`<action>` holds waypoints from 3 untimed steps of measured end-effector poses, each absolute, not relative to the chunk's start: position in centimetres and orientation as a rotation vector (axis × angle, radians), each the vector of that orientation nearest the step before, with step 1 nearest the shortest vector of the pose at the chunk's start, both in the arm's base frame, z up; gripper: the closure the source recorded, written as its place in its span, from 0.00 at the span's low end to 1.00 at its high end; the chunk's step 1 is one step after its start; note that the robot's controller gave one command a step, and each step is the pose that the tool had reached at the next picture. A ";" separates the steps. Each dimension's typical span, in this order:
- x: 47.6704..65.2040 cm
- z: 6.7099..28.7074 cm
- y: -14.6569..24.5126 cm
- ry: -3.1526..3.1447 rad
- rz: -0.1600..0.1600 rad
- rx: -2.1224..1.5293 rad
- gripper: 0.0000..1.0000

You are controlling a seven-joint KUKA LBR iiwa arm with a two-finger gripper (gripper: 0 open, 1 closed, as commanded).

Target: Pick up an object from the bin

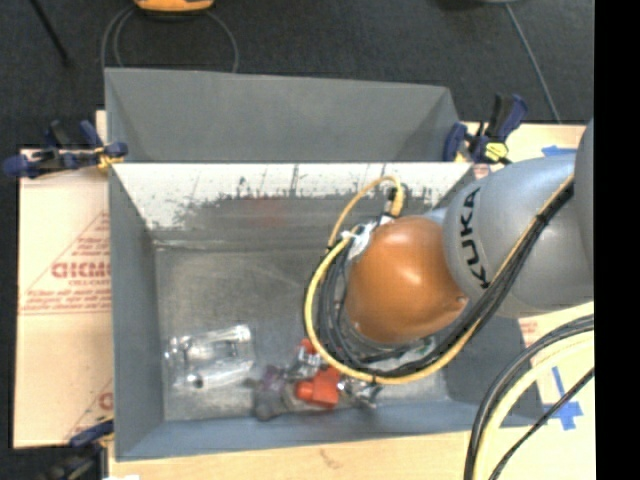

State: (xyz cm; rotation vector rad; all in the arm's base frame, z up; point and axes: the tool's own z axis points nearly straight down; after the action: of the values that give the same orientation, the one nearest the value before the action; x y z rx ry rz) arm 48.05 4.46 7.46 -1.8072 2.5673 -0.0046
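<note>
Camera view: orange wrist cover (400, 283) hangs in the bin (135, 318), small red piece (318, 390) just beside its lower edge.
That piece looks light and stiff, best pinched across its body; whether the gripper is apart or together, I cannot tell.

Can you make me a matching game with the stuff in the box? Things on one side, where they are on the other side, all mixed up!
Things:
1. see-through plastic piece
2. small red piece
3. purple-grey piece
4. round orange cover

Places:
A. on the robot's arm
B. on the bin floor, furthest to the view's left
C. between the see-through piece and the red one
D. by the bin's near wall, just below the orange cover

Pairs: 1-B, 2-D, 3-C, 4-A
</note>
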 end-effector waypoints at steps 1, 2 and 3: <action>48.2 7.7 4.4 2.574 -0.003 -1.800 0.00; 48.3 7.7 4.7 2.567 0.001 -1.795 1.00; 48.4 13.5 4.7 2.574 -0.004 -1.791 1.00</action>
State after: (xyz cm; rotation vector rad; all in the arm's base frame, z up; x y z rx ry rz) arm 48.41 4.66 13.50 -1.7914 2.5739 -0.0044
